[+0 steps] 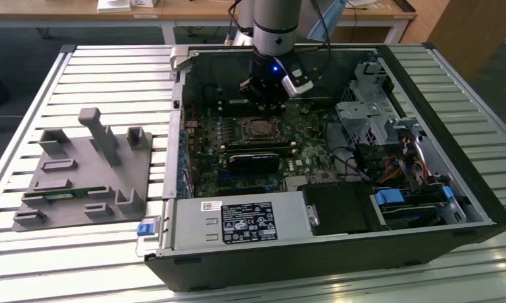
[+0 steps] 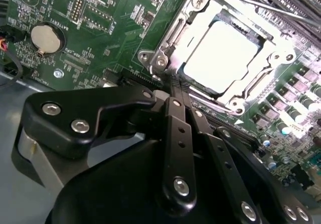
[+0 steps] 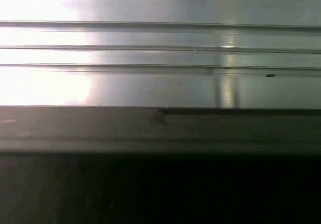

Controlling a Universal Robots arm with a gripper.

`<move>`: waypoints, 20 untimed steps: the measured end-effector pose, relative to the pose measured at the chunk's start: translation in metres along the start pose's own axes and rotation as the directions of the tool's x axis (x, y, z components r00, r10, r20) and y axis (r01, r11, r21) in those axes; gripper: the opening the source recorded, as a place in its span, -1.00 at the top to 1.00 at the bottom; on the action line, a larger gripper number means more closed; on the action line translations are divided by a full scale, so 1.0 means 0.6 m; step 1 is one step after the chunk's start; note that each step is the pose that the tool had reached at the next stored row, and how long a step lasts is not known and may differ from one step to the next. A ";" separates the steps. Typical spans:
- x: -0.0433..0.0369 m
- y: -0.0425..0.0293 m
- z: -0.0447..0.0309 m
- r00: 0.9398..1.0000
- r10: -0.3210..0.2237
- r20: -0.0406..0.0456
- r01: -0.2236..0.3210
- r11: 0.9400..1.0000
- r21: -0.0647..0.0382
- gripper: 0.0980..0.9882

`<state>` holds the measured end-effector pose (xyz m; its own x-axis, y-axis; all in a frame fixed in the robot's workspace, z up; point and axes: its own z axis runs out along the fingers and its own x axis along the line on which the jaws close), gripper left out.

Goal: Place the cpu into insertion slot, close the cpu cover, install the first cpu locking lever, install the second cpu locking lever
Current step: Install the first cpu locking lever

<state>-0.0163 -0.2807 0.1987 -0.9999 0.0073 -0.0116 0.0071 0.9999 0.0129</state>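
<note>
While the arm reaches down into the open computer case point(image 1: 455, 208), the gripper point(image 2: 174, 86) stands with its two black fingers point(image 2: 176, 133) pressed together, tip against tip. Nothing is pinched between them. In the second wrist view the tips sit right at one corner of the cpu cover point(image 2: 173, 38), just beside the screw there and close above the green circuit board point(image 2: 115, 28).

The cpu point(image 2: 220, 58) lies flat inside the insertion slot point(image 1: 258, 129), its pale top showing through the cover's square window. The silvery cover frame lies down around it on all four sides. So the chip is just ahead of the claw's tips, apart from them, with the frame's corner between the two.

From the exterior view the gripper hangs low over the board, just beyond the slot, near the middle of the case. A round coin battery point(image 2: 45, 37) sits on the board off to one side of the fingers. A grey fixture tray point(image 1: 84, 183) rests on the slatted metal table point(image 1: 110, 69), at the exterior view's left of the case.
</note>
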 end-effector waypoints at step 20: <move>-0.001 0.002 -0.026 1.000 0.000 0.000 0.000 1.000 -0.003 0.98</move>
<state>-0.0159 -0.2797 0.2141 -0.9999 0.0073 -0.0115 0.0071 0.9999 0.0157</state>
